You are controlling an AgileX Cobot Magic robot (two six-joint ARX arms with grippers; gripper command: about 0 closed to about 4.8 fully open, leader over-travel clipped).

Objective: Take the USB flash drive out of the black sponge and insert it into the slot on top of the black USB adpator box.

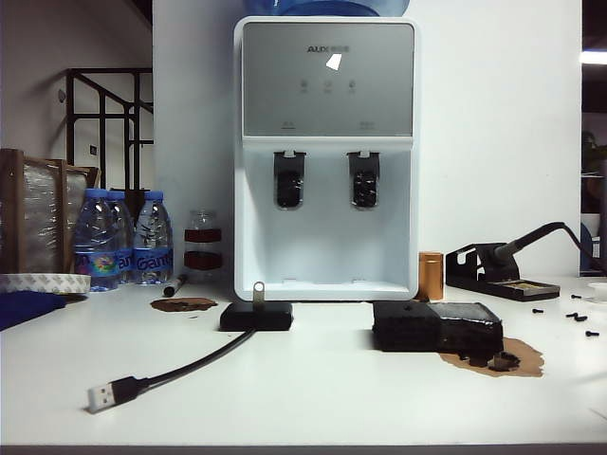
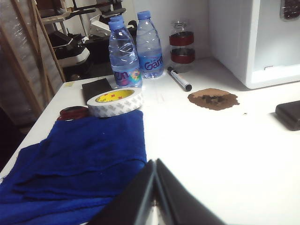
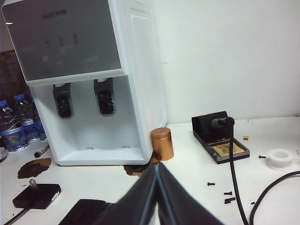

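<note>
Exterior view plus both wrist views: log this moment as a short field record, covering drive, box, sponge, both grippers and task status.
drive: USB flash drive stands upright in the top of the black USB adpator box
sponge: black sponge right of the box, apart from it
left gripper: shut, empty, near the blue cloth
right gripper: shut, empty, away from the box
status: drive appears inserted

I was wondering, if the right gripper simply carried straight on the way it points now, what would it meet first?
Most likely the copper-coloured can beside the water dispenser: it sits just beyond the shut right gripper in the right wrist view. Depth is unclear, so it might pass close by.
</note>
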